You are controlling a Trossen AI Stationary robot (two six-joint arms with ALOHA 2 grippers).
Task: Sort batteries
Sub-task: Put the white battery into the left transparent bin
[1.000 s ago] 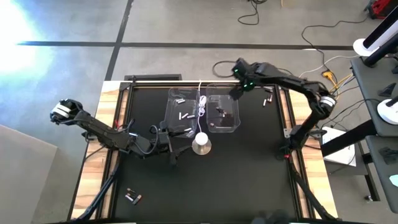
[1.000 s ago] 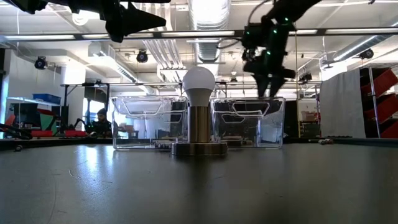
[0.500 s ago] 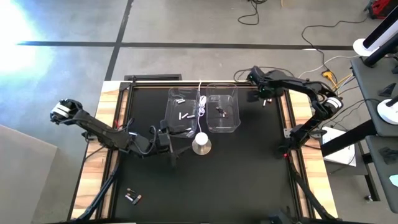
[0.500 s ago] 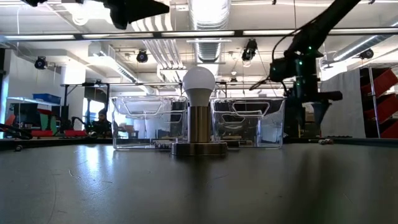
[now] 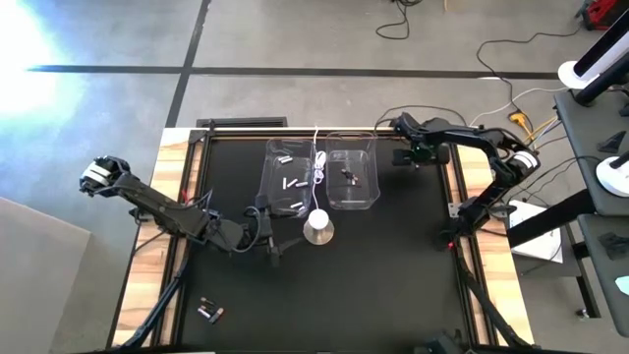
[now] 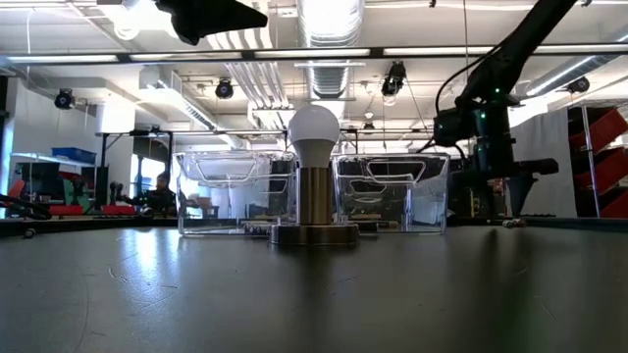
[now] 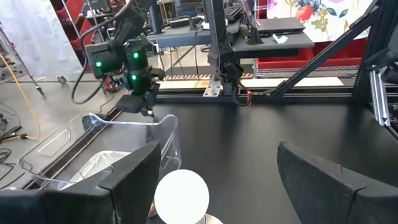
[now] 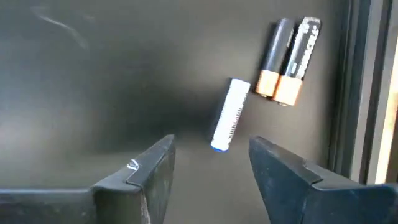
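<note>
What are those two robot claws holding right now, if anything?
Nothing. The right gripper hangs open over a white battery lying on the table, not yet gripping it. The left gripper is open and empty near the lamp.

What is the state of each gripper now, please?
Left gripper: open, holding nothing, above the lamp.
Right gripper: open, empty, over a white battery.

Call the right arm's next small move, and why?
Probably lower the right gripper straight down around the white battery and close. The wrist view shows its fingers open, with that battery lying loose on the table just ahead of the gap, apart from the two dark batteries. The left gripper waits open near the lamp.
</note>
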